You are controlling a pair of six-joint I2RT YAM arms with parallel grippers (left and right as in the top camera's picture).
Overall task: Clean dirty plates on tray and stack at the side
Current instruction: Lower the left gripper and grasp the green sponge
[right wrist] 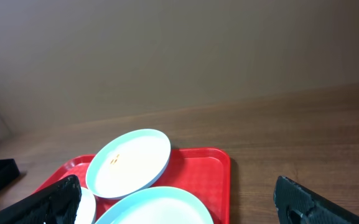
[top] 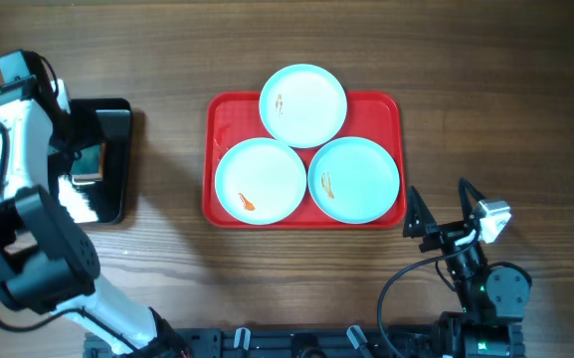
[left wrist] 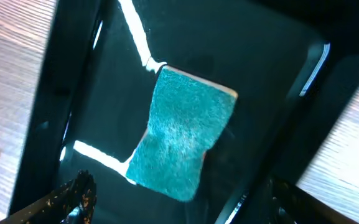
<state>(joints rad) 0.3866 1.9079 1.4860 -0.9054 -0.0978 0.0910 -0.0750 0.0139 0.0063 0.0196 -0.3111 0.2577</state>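
Left jaws, apart, hang over the teal sponge (left wrist: 182, 134) in the black tray (left wrist: 247, 43); its long axis runs across their closing line. Right jaws apart, well away.

1. From overhead, light falls soft and even on the counter (top: 167, 268); only faint, blurred shadows edge the red tray (top: 386, 109).
2. The plates (top: 303, 104) are bright, almost washed out.
3. The left wrist view is dark with a teal cast. White glare streaks cross the glossy black tray (left wrist: 241, 56) just ahead of the left gripper (left wrist: 179, 205), whose fingers (left wrist: 73, 199) look murky and soft.
4. The sponge (left wrist: 182, 134) ahead of that gripper is fairly sharp.
5. The right wrist view is dim and warm. The right gripper (right wrist: 182, 202) is dark and out of focus, while the scene beyond it is clearer.
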